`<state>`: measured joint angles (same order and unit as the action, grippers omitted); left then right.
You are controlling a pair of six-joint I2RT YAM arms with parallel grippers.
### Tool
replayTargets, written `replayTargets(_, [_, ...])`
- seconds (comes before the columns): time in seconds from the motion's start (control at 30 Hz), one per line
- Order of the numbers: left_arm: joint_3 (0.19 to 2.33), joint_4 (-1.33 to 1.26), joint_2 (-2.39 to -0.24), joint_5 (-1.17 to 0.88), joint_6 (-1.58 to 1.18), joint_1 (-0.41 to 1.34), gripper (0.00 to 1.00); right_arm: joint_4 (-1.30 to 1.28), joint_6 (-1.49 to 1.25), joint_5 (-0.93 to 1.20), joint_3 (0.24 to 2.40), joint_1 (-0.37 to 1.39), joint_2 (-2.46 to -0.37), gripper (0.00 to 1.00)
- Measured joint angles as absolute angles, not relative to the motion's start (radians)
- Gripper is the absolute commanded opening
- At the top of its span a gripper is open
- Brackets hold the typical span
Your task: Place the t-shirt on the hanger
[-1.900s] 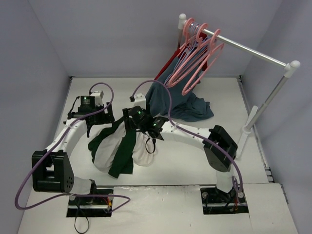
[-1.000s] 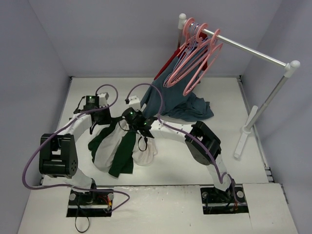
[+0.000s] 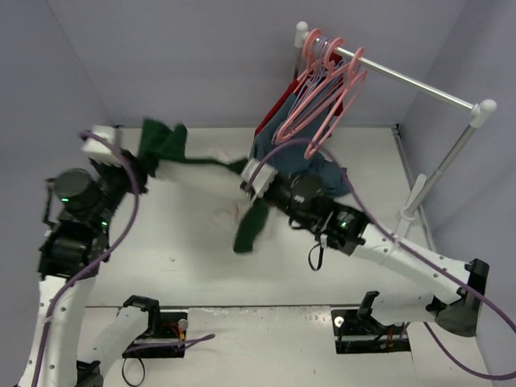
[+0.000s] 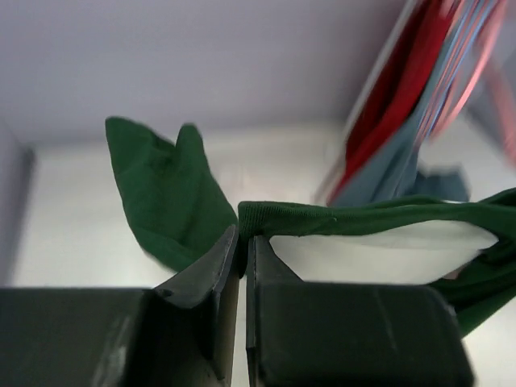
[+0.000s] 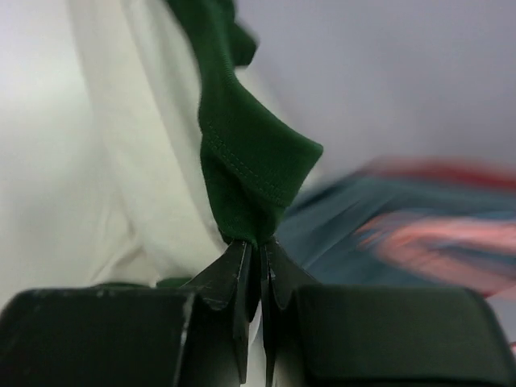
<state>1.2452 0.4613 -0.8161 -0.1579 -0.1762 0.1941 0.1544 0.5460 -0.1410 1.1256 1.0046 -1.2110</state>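
Both arms have risen since the earlier frame, lifting the t-shirt off the table into a band stretched along its far edge. At left, the left gripper pinches a green hem beside one sleeve. The right gripper nips another green edge, a sleeve dangling below. Just right, the blue-grey garment, red garment and pink hangers hang from the rail.

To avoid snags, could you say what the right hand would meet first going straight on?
The t-shirt: the right hand is shut on its green cloth, with the cream body apparently beyond.
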Motion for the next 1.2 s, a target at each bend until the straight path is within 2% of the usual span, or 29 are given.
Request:
replayTargets(0.13, [0.906,0.492,-0.785,-0.1,-0.26,0.29,0.0,0.095,0.423,-0.126,0.833,1.003,-1.222,0.0])
replayTargets(0.27, [0.676,0.526,-0.729,-0.05,-0.368,0.39,0.0,0.07,0.303,-0.095,0.692,1.01,-1.219,0.0])
replayTargets(0.4, [0.605,0.528,-0.661,0.007,-0.47,0.414,0.0,0.083,0.232,-0.07,0.677,1.023,-1.215,0.0])
replayTargets(0.5, [0.62,0.5,-0.692,0.038,-0.498,0.415,0.0,0.092,0.235,-0.072,0.691,1.024,-1.229,0.0])
replayTargets(0.63, [0.806,0.485,-0.869,0.091,-0.451,0.413,0.0,0.055,0.365,-0.124,0.843,1.022,-1.334,0.0])
replayTargets(0.73, [1.055,0.496,-1.031,0.141,-0.373,0.381,0.0,0.025,0.536,-0.185,1.092,1.014,-1.449,0.0])
replayTargets(0.9, [1.735,0.545,-1.257,0.15,-0.229,0.22,0.0,-0.003,0.873,-0.238,1.835,1.007,-1.723,0.0])
replayTargets(0.97, [1.932,0.504,-1.288,0.165,-0.187,0.187,0.0,0.056,0.964,-0.236,2.05,1.007,-1.769,0.02])
replayTargets(1.0, [1.987,0.491,-1.277,0.166,-0.171,0.182,0.0,0.076,0.999,-0.231,2.104,1.008,-1.765,0.06])
replayTargets(1.07, [2.02,0.465,-1.218,0.154,-0.147,0.183,0.0,0.124,1.063,-0.209,2.132,1.01,-1.72,0.07])
replayTargets(1.2, [1.836,0.411,-1.038,0.115,-0.127,0.195,0.0,0.181,1.122,-0.189,1.924,1.014,-1.56,0.05])
